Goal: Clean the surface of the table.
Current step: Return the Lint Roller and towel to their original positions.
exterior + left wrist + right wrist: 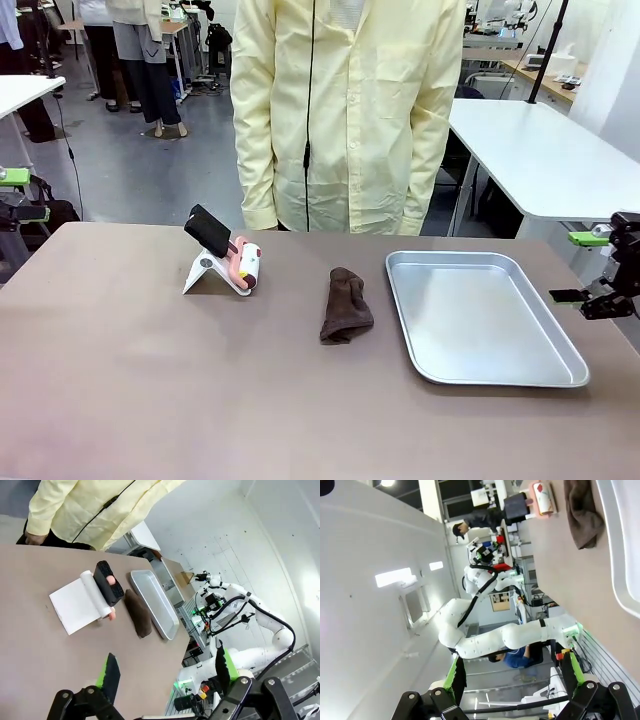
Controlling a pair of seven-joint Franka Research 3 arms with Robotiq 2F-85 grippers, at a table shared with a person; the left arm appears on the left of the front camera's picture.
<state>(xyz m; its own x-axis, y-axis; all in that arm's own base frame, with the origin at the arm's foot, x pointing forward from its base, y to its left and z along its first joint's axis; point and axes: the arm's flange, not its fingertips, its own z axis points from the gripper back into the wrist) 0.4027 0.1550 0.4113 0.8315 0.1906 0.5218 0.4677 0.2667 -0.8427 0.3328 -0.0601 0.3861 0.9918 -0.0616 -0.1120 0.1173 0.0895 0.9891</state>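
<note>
I have the table (130, 400) spread across the whole near half of my front view, its brown top bare along the near edge, which I read as room left for wiping. A person in a pale yellow coat (345, 110) stands at the far edge, arms hanging, apparently waiting on me.

Next largest is the steel tray (560, 372), lying flat on the right half of the table; it sits nearest my right arm, likely as the drop-off for whatever has to come off the surface. Left of centre, toward the far edge, a white stand (205, 272) props a black phone-like block (208, 230) at a tilt, with a small pink and white object (246, 267) leaning against it. Between stand and tray lies a crumpled dark brown cloth (345, 305), just left of the tray rim and touching nothing else, presumably my wiping tool.

My right gripper (585, 270) hangs off the table's right edge, fingers spread and empty. My left gripper (165, 672) hovers over the left end, likewise wide and holding nothing.
</note>
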